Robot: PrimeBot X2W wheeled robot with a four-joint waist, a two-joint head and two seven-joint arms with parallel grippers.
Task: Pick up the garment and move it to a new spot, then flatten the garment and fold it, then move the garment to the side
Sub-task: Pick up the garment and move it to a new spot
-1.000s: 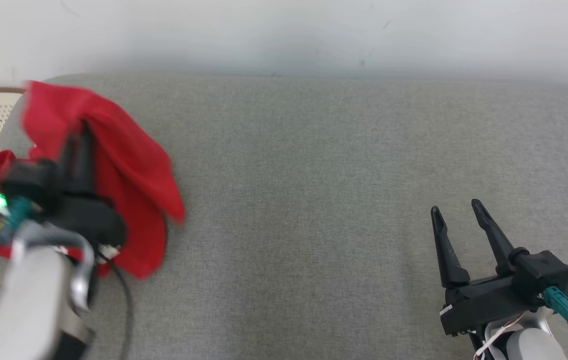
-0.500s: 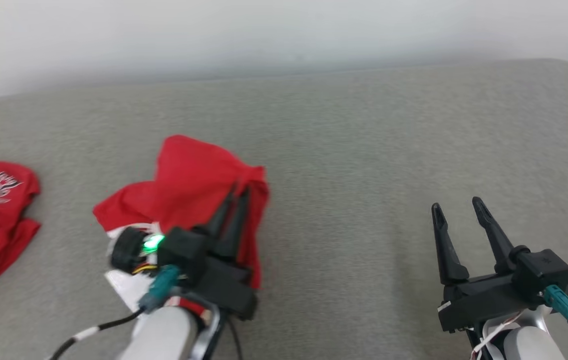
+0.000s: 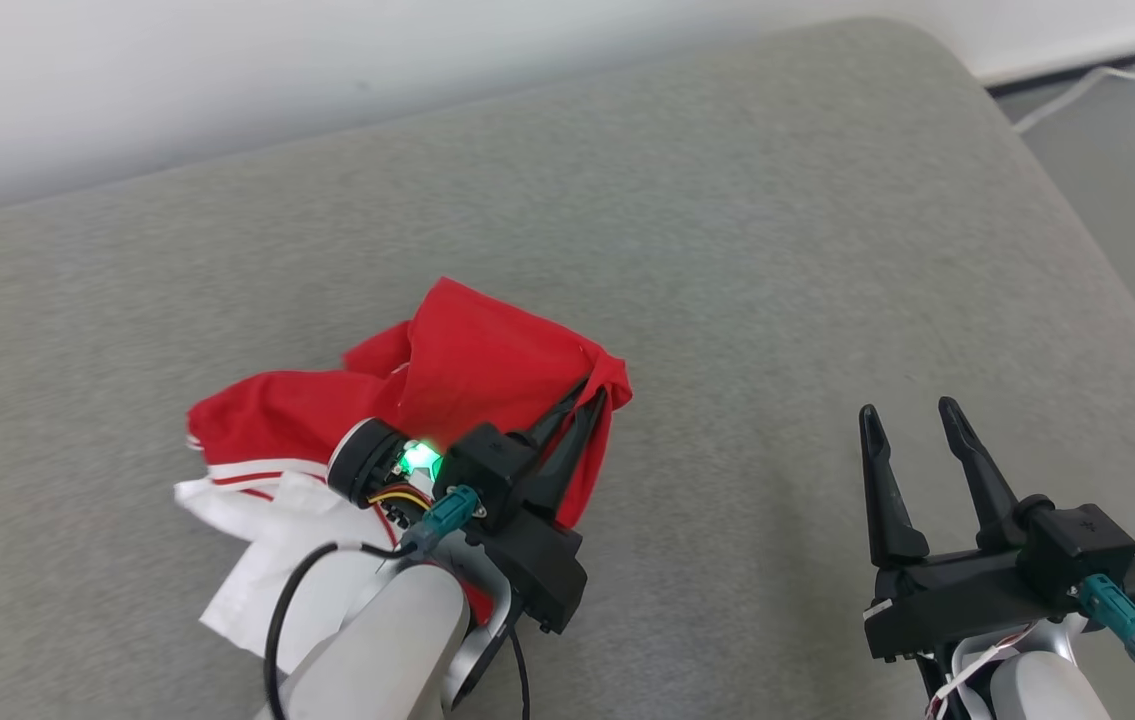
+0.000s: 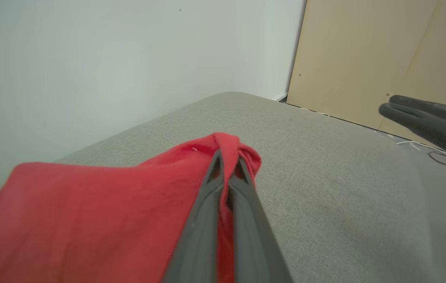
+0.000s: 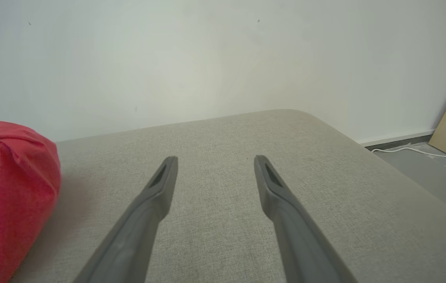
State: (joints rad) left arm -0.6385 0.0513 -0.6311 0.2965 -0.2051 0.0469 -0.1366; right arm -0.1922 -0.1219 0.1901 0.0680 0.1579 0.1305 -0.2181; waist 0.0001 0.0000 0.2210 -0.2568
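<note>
The left gripper was shut tight on a small pinch of the red garment, near the middle of the head view. The garment sat in a bunch and seemed to rest on the grey cushion. Its red part was on top, and a white part trailed to the lower left, under the left arm. The right gripper was wide open with nothing in it, at the lower right, well apart from the garment.

The pinch looked small, just a bit of cloth at the tips. A fast pull could make the cloth slip out and drop in a heap.

The white part lay under the arm, close to a black wire. It could snag there and tug the garment crooked.

The cushion ended at the right of the frame, with the floor past it. If the garment was set too far that way, a side could hang over and slide off.

The garment was crumpled. The right gripper might grab two layers at once, and then the garment would not open flat.
</note>
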